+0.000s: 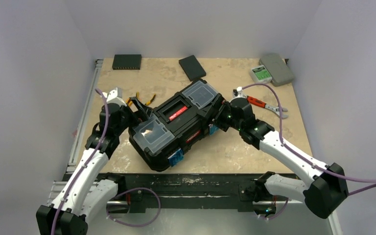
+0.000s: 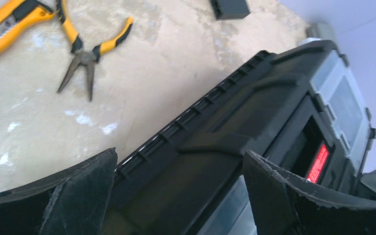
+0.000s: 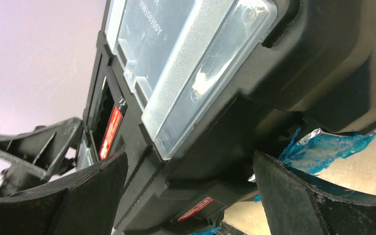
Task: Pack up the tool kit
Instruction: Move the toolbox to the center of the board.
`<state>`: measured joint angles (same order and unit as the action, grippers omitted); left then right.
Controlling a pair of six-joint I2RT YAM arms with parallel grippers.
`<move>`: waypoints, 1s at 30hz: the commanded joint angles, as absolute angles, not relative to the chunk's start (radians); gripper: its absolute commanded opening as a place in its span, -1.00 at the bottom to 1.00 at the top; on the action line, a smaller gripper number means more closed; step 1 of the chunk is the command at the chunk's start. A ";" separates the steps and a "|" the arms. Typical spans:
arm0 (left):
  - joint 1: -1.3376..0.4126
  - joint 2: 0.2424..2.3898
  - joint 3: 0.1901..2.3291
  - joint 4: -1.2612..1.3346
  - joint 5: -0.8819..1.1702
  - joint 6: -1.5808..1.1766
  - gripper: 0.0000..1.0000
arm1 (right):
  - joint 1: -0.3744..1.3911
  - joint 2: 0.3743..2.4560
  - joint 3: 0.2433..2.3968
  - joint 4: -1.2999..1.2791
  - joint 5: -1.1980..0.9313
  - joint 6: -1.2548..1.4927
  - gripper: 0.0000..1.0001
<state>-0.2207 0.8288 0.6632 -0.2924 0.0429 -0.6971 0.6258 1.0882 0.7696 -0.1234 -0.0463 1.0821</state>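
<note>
The large black plastic toolbox with two clear-lidded compartments lies closed in the middle of the beige worktop. Its long axis runs on a slant from near-left to far-right. The left jaws are spread wide over the hinge-side long edge, toward the box's near end. The wrist view shows that ribbed edge passing between the two black fingers. The right jaws, also spread wide, straddle the opposite latch-side flank by the far end, with a clear lid above them and a blue latch beside one finger. Whether either pair touches the plastic I cannot tell. The box therefore sits directly between the two arms, each about equally close, at diagonally opposite corners. The yellow-handled needle-nose pliers and yellow utility knife lie loose beyond the left jaws. The red-handled pliers lie behind the right arm. The packing looks barely begun, and the next move probably depends on steadying or opening the box
</note>
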 commanded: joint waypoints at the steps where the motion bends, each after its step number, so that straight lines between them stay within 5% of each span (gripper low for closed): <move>1: -0.310 0.917 0.592 -0.257 0.207 -0.770 0.90 | 0.579 1.215 0.878 -0.093 -0.047 1.048 0.98; 10: -0.500 1.143 0.690 -0.107 0.180 -0.826 0.89 | 0.413 1.459 1.078 -0.079 -0.207 0.922 0.98; 18: -0.527 1.403 0.995 -0.169 0.278 -0.769 0.86 | 0.330 1.762 1.446 -0.171 -0.363 0.806 0.98; 27: -0.516 1.201 1.061 -0.391 0.041 -0.647 0.95 | 0.247 1.528 1.366 -0.182 -0.343 0.616 0.98; 30: -0.514 1.103 1.046 -0.438 -0.087 -0.621 0.97 | 0.227 1.407 1.331 -0.229 -0.182 0.533 0.98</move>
